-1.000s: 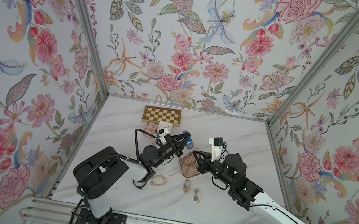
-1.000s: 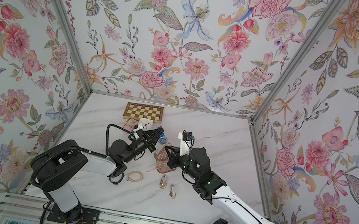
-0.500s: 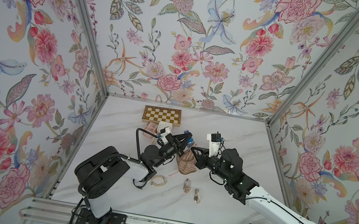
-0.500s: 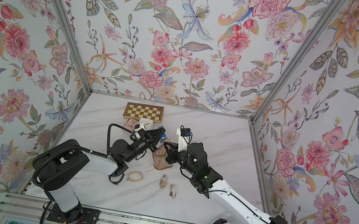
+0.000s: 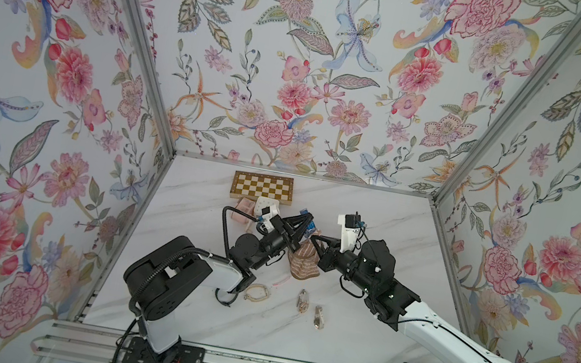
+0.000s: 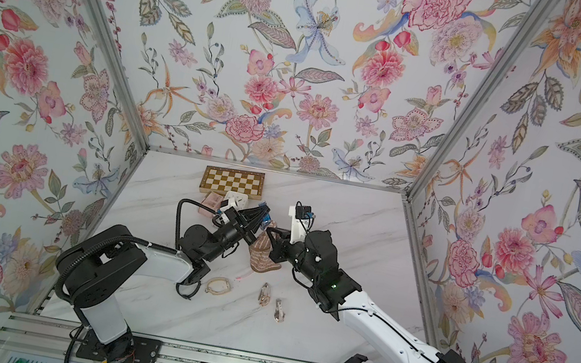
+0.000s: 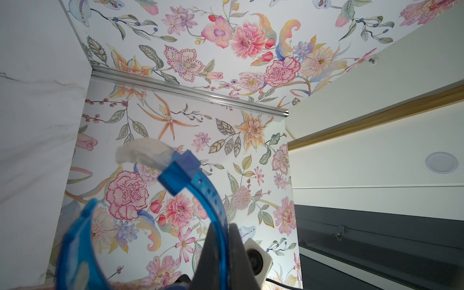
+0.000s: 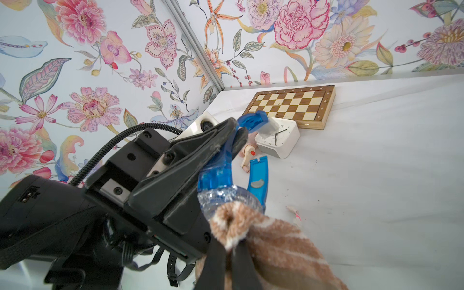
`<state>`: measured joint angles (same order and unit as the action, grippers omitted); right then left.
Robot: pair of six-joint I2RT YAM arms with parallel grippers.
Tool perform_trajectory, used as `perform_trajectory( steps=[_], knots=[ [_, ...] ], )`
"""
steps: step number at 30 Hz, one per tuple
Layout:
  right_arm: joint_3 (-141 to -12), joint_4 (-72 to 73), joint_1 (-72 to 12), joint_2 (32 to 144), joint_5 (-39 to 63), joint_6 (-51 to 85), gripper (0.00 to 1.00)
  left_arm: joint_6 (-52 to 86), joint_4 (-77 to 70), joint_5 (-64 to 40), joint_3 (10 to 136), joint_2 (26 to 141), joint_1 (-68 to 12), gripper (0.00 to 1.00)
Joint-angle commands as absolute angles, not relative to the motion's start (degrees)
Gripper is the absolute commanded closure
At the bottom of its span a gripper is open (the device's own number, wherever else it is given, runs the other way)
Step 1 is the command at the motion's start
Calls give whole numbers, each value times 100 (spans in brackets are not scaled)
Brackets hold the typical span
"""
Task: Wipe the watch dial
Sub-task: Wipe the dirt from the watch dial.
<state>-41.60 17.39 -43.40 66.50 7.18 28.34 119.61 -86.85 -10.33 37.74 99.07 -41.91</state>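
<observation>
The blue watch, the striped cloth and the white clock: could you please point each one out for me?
blue watch (image 8: 259,173), right wrist view, on its loose strap end
striped cloth (image 8: 283,251), right wrist view, on its bunched middle
white clock (image 8: 280,136), right wrist view, on its face

Cloth (image 5: 302,263), right pincer (image 5: 315,240) seemingly nearer watch (image 5: 307,227)

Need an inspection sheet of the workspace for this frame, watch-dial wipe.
Surface: marble table, a few dark specks.
Job's things: blue watch held up by its strap; striped cloth bunched against its case.
Clutter: chessboard, white clock, ring, two clips.
Grippers: left gripper shut on the strap; right gripper shut on the cloth.
Cables: black conduit loops off the left wrist; no snag seen.
Surroundings: floral walls; nothing seen intruding.
</observation>
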Motion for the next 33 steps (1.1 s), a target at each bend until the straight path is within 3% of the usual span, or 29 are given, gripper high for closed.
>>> perform_trajectory(
  steps=[1,8,26,33],
  knots=[
    [-4349,2157,-4572,6748,713,2908,100,12252,-8993,-1404,3921,9940,-4380,100],
    [-4614,1848,-4568,6573,377,2535,100,12221,-8959,-1362,3894,9887,-4415,100],
    [-3782,1376,-3757,5811,332,2597,100,12182,-8905,-1312,3835,9760,-4403,100],
    [-3768,1064,-3795,5494,550,2611,100,12199,-8937,-1283,3857,9816,-4403,100]
  ],
)
